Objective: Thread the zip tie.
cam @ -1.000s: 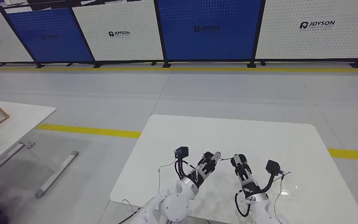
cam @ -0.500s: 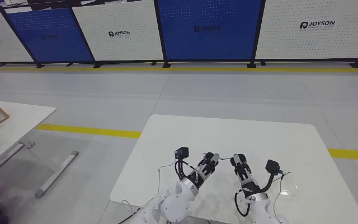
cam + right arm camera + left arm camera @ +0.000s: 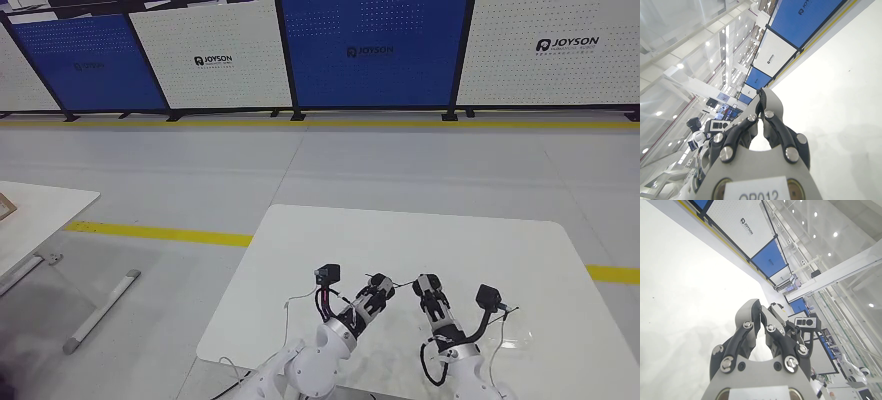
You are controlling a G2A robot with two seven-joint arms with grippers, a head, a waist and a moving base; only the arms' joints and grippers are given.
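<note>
**Zip tie pinched at the right claw's tip, running toward the left one**

In your top view, the zip tie [image 3: 402, 285] is a thin dark line between the two claws, over the near part of the white table [image 3: 420, 235]. From the right wrist, its black end sticks out at the very tip of the right gripper [image 3: 761, 95]. The fingers are pressed together on it, and a fine strand leads away from them.

Your left gripper [image 3: 760, 308] is also drawn in, narrow, with its pads meeting at the tip. You cannot tell whether the tie sits between them. The two tips face each other, near but apart.

For writing, the right claw's base has a white sticker [image 3: 756, 188] with dark printed characters, cut off by the frame edge. The left claw's base has a white sticker too, but nothing on it can be read. Beyond the table, the blue and white perforated panels [image 3: 372, 60] each carry a small logo with a wordmark.
</note>
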